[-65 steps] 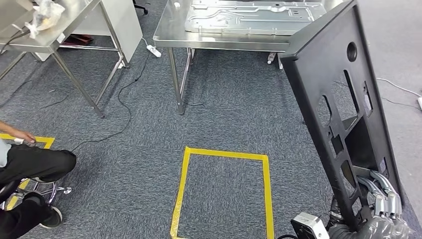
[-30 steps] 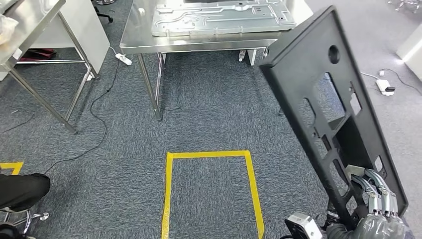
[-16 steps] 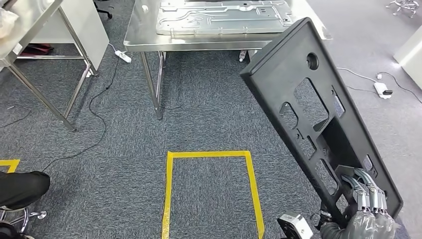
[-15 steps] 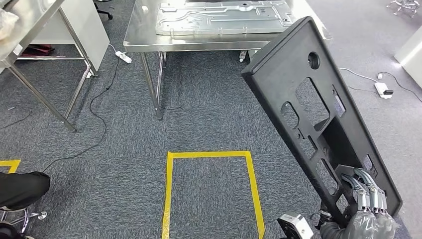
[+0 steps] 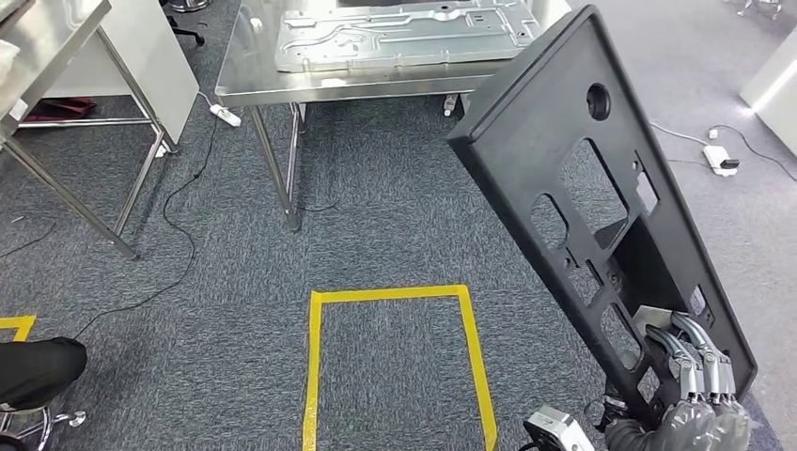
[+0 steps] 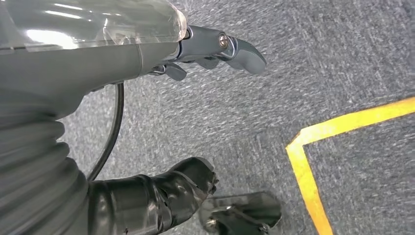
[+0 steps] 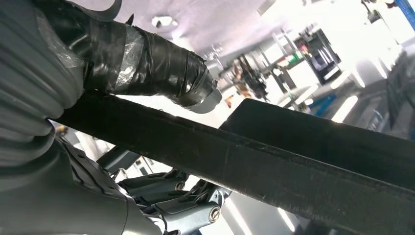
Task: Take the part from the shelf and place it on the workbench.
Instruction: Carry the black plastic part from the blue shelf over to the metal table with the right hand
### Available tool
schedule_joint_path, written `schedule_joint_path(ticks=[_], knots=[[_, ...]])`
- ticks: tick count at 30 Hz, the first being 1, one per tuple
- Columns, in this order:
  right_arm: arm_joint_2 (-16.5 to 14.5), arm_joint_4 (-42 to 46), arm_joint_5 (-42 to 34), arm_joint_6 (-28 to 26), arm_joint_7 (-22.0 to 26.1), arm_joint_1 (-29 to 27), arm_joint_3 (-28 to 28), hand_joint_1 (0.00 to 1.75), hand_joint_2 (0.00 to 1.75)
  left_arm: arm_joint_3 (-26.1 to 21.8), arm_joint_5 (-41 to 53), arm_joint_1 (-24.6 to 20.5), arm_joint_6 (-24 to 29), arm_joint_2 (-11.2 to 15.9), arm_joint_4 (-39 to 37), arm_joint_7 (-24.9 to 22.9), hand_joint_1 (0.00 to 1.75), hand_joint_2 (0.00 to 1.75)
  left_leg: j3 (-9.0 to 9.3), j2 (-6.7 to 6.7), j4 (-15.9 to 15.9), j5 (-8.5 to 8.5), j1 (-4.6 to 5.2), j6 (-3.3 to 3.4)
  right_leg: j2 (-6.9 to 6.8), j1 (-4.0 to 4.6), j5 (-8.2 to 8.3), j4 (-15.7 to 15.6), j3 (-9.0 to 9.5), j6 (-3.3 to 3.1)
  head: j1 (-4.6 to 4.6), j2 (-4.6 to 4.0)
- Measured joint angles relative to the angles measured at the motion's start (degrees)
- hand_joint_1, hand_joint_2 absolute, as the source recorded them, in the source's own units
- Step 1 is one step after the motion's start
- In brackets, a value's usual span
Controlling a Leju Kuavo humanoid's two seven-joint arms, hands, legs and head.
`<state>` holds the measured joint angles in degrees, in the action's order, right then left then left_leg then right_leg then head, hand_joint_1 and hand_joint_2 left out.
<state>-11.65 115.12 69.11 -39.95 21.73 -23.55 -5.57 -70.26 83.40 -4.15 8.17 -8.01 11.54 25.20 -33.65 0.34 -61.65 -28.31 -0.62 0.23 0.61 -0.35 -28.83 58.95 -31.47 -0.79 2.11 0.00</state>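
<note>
Black part [image 5: 564, 160] upright, tilted leftward

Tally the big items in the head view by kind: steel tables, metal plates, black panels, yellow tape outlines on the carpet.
Stainless steel tables: 2, the workbench ahead and another at the left
Embossed silver metal plates: 1, lying on the workbench
Black plastic panels with cut-outs: 1, held by the right robot hand
Yellow tape outlines: 2, a full rectangle and a corner at the left edge
Total: 6

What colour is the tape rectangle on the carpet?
Yellow tape rectangle; clearest in the head view.
</note>
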Motion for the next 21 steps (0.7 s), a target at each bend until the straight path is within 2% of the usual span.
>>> schedule_joint_path(ticks=[1, 3, 5, 7, 9, 10, 13, 14, 15, 17, 19, 21], knots=[[-0.13, 0.23, 0.00, 0.00, 0.31, 0.05, 0.00, 1.75, 1.75, 0.04, 0.06, -0.01, 0.00, 0.02, -0.01, -0.03, 0.00, 1.75, 0.78, -0.05, 1.84, 0.38, 0.11, 0.25, 0.02, 0.07, -0.15, 0.13, -0.03, 0.29, 0.02, 0.00], [-0.26, 0.61, 0.20, 0.00, 0.55, 0.19, 0.00, 1.75, 1.75, 0.17, 0.23, -0.06, 0.01, 0.03, -0.02, -0.06, 0.00, 1.75, 0.97, -0.10, 2.61, 0.25, 0.27, 0.65, 0.03, 0.16, -0.23, 0.15, -0.09, 0.87, 0.05, 0.00], [-0.33, 0.91, 0.46, 0.00, 0.56, 0.28, 0.00, 1.75, 1.75, 0.33, 0.40, -0.06, 0.02, -0.05, -0.02, -0.06, 0.00, 1.75, 1.29, -0.03, 3.08, 0.43, 0.02, 1.25, -0.04, 0.07, -0.71, 0.71, -0.14, 1.51, 0.09, 0.00], [-0.36, 1.14, 0.61, 0.00, 0.56, 0.41, 0.00, 1.75, 1.75, 0.56, 0.49, -0.06, 0.02, -0.14, -0.02, -0.06, 0.00, 1.75, 1.72, 0.09, 3.57, 0.52, -0.23, 1.92, -0.16, -0.11, -2.97, 4.69, -1.90, 2.19, 0.17, 0.00], [-0.37, 1.25, 0.75, 0.00, 0.57, 0.51, 0.00, 1.75, 1.75, 0.81, 0.51, -0.08, 0.02, -0.13, -0.02, -0.04, 0.00, 1.75, 1.83, 0.14, 3.61, 0.40, -0.23, 2.25, -0.22, -0.28, -5.65, 10.12, -4.70, 2.63, 0.20, 0.00], [-0.37, 1.27, 0.81, 0.00, 0.57, 0.53, 0.00, 1.75, 1.75, 0.87, 0.51, -0.08, 0.02, -0.13, -0.02, -0.04, 0.00, 1.75, 1.84, 0.14, 3.61, 0.36, -0.23, 2.29, -0.22, -0.35, -6.35, 11.73, -5.56, 2.72, 0.19, 0.00], [-0.37, 1.27, 0.84, 0.00, 0.56, 0.53, 0.00, 1.75, 1.75, 0.90, 0.51, -0.07, 0.02, -0.12, -0.02, -0.04, 0.00, 1.75, 1.85, 0.15, 3.60, 0.33, -0.22, 2.31, -0.22, -0.39, -6.74, 12.70, -6.10, 2.77, 0.18, 0.00], [-0.37, 1.27, 0.87, 0.00, 0.48, 0.53, 0.00, 1.75, 1.75, 0.91, 0.50, -0.08, 0.02, -0.11, -0.01, -0.04, 0.00, 1.75, 1.90, 0.14, 3.59, 0.27, -0.22, 2.31, -0.24, -0.45, -6.90, 13.98, -6.91, 2.86, 0.18, 0.00], [-0.37, 1.27, 0.92, 0.00, 0.37, 0.55, 0.00, 1.75, 1.75, 0.95, 0.50, -0.08, 0.02, -0.10, -0.01, -0.03, 0.00, 1.75, 2.03, 0.12, 3.58, 0.15, -0.22, 2.28, -0.26, -0.56, -6.53, 14.80, -7.60, 2.96, 0.19, 0.00], [-0.36, 1.26, 1.09, 0.00, 0.00, 0.87, 0.00, 1.75, 1.75, 1.09, 0.54, -0.04, 0.00, -0.13, -0.02, 0.00, 0.00, 1.75, 2.81, 0.07, 3.42, -0.70, -0.18, 1.63, -0.49, -0.67, -2.40, 8.76, -5.40, 2.84, 0.21, 0.00], [-0.35, 1.26, 1.29, 0.00, -0.25, 1.23, 0.00, 1.75, 1.75, 1.21, 0.58, -0.05, -0.03, -0.16, -0.02, -0.01, 0.00, 1.75, 3.42, 0.07, 3.42, -1.43, -0.09, 0.75, -0.64, -0.46, 1.23, 0.91, -2.00, 2.25, 0.16, 0.00], [-0.36, 1.28, 1.42, 0.00, -0.36, 1.29, 0.00, 1.75, 1.75, 1.22, 0.60, -0.17, -0.04, -0.16, -0.02, -0.03, 0.00, 1.75, 3.62, 0.16, 3.67, -1.63, -0.06, 0.15, -0.52, -0.38, 1.11, 0.56, -1.90, 1.57, 0.11, 0.00]])
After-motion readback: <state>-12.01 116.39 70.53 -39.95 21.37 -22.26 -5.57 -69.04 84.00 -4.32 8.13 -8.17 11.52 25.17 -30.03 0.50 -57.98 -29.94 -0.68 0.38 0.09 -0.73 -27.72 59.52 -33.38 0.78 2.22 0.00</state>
